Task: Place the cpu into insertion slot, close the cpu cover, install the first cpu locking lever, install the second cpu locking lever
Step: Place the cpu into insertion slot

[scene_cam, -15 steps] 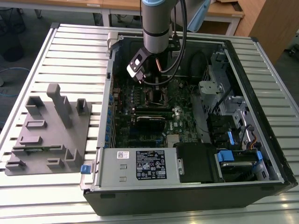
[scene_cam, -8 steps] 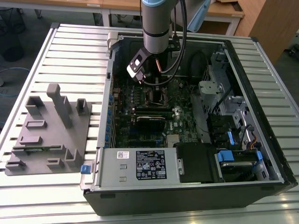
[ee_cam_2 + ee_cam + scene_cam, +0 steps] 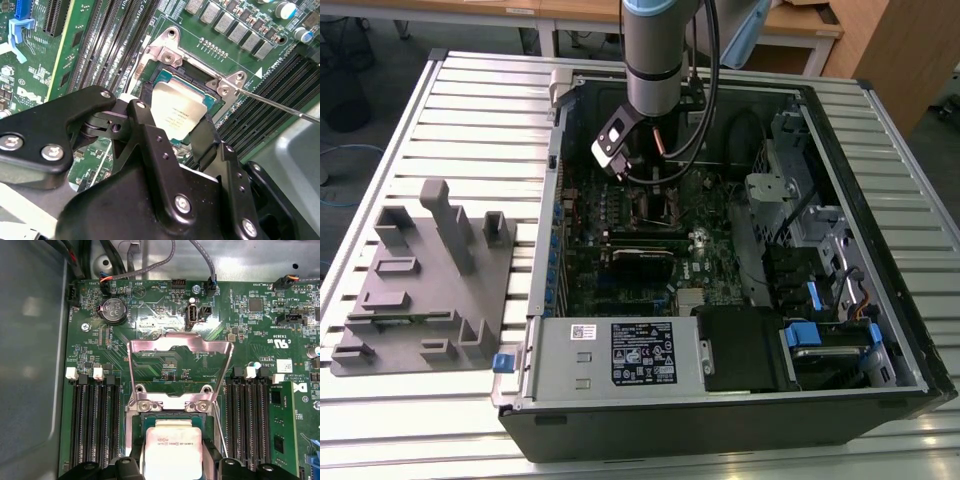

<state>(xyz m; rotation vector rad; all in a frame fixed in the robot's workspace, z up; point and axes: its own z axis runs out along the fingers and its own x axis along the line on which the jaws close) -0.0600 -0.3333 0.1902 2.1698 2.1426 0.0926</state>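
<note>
The cpu (image 3: 177, 110), a flat square chip with a dull silver top, lies level in or just over the insertion slot (image 3: 182, 80), a dark square socket on the green board. My gripper (image 3: 175, 127) is shut on it, one black finger (image 3: 142, 120) against each of two opposite edges. In the first wrist view the cpu (image 3: 172, 445) sits between the same fingertips (image 3: 127, 467). The cpu cover (image 3: 145, 346), a silvery window frame, stands swung up on its hinge beyond the slot (image 3: 170, 416). A thin wire locking lever (image 3: 280, 106) sticks out unlatched. In the exterior view the gripper (image 3: 648, 170) reaches down into the case.
Black memory slots (image 3: 92, 425) flank the socket on both sides. The open computer case (image 3: 880, 130) walls in the board, with cables (image 3: 700, 150), a drive cage and a power supply (image 3: 620, 355). A grey fixture block (image 3: 425, 280) lies on the slatted table at the exterior view's left.
</note>
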